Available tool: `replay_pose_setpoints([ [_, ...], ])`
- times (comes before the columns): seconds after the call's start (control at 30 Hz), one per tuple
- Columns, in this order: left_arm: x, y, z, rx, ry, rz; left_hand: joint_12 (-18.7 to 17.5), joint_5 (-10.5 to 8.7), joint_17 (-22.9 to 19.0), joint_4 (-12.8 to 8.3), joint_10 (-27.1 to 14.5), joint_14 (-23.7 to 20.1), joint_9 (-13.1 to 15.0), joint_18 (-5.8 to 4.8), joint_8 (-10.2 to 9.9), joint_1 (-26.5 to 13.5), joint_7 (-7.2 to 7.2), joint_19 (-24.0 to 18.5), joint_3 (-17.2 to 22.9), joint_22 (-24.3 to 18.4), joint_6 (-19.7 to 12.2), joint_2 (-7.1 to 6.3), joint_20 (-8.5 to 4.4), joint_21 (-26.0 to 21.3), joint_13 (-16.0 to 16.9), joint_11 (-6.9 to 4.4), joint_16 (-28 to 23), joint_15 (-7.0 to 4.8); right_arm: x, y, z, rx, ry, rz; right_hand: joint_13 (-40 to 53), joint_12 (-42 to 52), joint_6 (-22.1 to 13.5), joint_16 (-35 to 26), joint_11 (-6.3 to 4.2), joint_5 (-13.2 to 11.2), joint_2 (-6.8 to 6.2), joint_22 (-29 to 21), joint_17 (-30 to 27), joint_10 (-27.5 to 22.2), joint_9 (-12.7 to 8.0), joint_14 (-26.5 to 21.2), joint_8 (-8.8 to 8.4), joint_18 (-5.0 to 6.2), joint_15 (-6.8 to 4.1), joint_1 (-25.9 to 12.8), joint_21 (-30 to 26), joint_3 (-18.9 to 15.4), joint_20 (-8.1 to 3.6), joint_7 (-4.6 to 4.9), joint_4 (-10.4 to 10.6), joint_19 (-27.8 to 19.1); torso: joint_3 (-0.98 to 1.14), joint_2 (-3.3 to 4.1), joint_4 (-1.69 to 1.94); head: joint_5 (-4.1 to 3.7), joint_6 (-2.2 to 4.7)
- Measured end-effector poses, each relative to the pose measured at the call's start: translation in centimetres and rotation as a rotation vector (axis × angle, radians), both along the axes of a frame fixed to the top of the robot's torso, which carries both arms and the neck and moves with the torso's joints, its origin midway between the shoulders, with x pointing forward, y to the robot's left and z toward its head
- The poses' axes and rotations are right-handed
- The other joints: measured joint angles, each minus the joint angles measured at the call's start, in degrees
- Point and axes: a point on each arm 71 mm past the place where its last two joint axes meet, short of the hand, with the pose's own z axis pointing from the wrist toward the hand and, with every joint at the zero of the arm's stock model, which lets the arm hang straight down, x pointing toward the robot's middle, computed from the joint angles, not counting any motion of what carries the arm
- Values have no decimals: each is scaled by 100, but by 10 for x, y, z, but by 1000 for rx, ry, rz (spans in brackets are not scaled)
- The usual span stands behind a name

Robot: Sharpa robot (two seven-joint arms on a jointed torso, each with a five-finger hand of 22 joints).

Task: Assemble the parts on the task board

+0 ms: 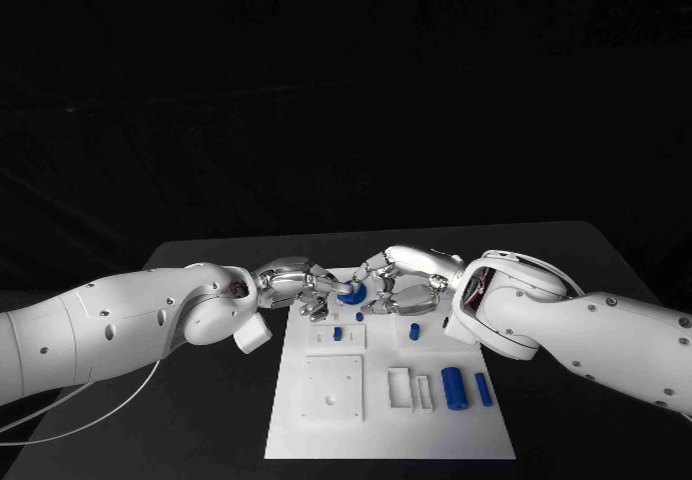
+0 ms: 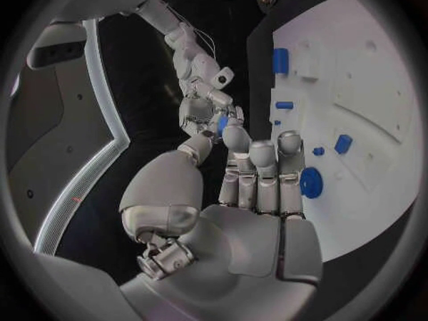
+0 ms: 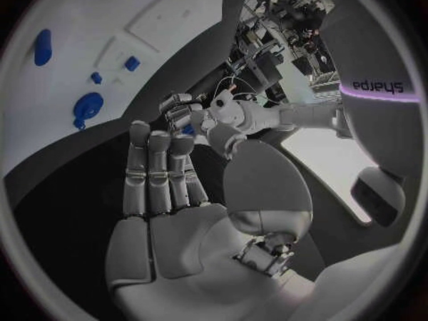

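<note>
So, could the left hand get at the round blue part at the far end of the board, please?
Not right away: the left hand hovers near the round blue part but already seems to hold something else, and the right hand crowds its other side.

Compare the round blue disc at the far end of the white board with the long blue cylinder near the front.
The disc is round and flat; the cylinder is long and lies on its side. The disc sits at the board's far end between the left hand and right hand; the cylinder lies near the front, away from both hands. Both are blue and on the board.
</note>
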Motion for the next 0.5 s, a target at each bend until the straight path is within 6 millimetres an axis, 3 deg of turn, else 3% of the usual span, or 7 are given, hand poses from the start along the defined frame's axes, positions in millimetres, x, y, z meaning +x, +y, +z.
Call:
replay_pose_setpoints([
  [0.3, 1, 1, 0, 7, -3, 10, 0, -1, 0, 0, 0, 2, 10, 0, -13, 24, -21, 0, 0, 7, 21, -23, 0, 0, 0, 1, 23, -2, -1, 1, -1, -1, 3, 4, 5, 0, 8, 0, -2, 22, -2, 0, -1, 2, 2, 0, 28, 0, 0, -2, 22, -16, 0, -7, -16, 0, 1, -1, 0, -5, -1],
  [0.5, 1, 1, 1, 11, -4, 11, 0, -16, 0, -7, -9, 2, 17, -1, -34, 76, -21, 0, -7, 6, 21, -17, 0, 0, -1, 10, 22, -2, 0, -1, -1, 2, -2, -8, 5, 0, 17, 0, 12, 155, -92, -1, -1, -12, -12, -24, -2, 0, -19, -110, 22, -94, 11, -15, -37, -11, 3, 0, 3, -5, -1],
])
